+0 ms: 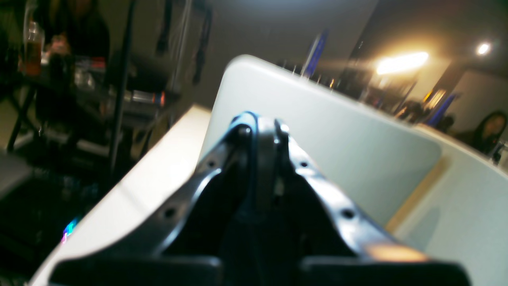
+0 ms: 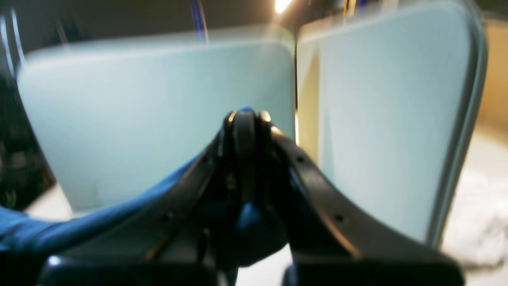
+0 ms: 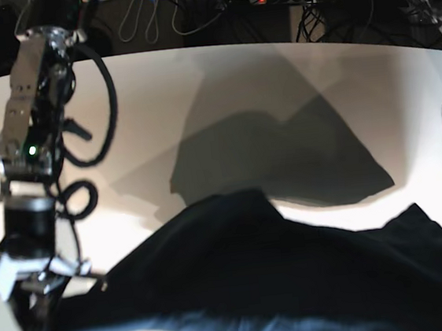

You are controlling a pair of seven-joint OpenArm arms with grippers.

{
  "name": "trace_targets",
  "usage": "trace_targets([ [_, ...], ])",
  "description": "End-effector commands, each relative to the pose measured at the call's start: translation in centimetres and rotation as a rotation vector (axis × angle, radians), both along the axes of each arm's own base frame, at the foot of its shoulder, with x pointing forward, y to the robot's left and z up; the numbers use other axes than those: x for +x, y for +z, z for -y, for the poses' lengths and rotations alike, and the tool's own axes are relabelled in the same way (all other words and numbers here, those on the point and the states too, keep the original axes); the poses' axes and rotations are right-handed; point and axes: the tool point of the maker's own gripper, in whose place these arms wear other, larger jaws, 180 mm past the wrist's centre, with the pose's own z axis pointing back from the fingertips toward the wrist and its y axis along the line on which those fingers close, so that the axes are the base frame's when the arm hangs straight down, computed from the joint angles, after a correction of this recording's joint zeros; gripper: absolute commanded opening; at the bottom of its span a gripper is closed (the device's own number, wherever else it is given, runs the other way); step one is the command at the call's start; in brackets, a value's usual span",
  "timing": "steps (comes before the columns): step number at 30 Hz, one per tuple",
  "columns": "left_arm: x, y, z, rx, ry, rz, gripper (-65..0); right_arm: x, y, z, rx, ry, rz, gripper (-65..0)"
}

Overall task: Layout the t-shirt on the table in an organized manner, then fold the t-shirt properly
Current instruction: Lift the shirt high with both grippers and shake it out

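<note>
The t-shirt [image 3: 279, 270] hung stretched above the desk [image 3: 196, 81] near its front edge, with the right gripper [image 2: 246, 119] and left gripper [image 1: 260, 125] each fully closed on a pinch of cloth. Those thin pinches could have slipped under tension, dropping the cloth in a bunched heap.

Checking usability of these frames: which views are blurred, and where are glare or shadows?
Left wrist: soft, lamp glare upper right. Right wrist: smeared; fingers and t-shirt fuzzy. Base: sharper, t-shirt's shadow falls dark on the table.
</note>
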Motion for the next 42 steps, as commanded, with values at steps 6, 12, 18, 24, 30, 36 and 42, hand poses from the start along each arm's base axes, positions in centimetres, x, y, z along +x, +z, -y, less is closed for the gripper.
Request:
trace_targets([
  [6,-1.4,6.1,-0.5,0.076,0.026,0.162,-65.0,-1.2,7.9,1.1,-0.012,-0.047,0.303,-65.0],
  [12,-1.4,5.9,-0.5,0.077,0.027,0.158,-65.0,-1.5,11.2,1.8,-0.007,-0.070,0.403,-65.0],
  [18,-2.3,4.9,-2.4,0.049,0.076,0.144,-65.0,-1.8,12.9,2.2,-0.032,-0.079,0.452,-65.0],
  [24,-2.4,4.9,-2.1,0.051,0.073,0.146,-65.0,-2.8,15.4,2.3,-0.074,-0.086,0.546,-65.0],
  [30,-2.6,2.3,-2.7,0.031,0.086,0.084,-65.0,-3.4,17.2,1.4,-0.100,-0.063,0.625,-65.0],
  [36,-2.7,0.3,-3.6,-0.083,0.117,0.078,-65.0,-0.1,16.4,0.7,-0.076,-0.024,0.534,-65.0],
  [42,0.4,-2.2,-5.3,-0.154,0.125,0.004,-65.0,6.6,11.5,1.6,-0.039,-0.016,0.323,-65.0],
])
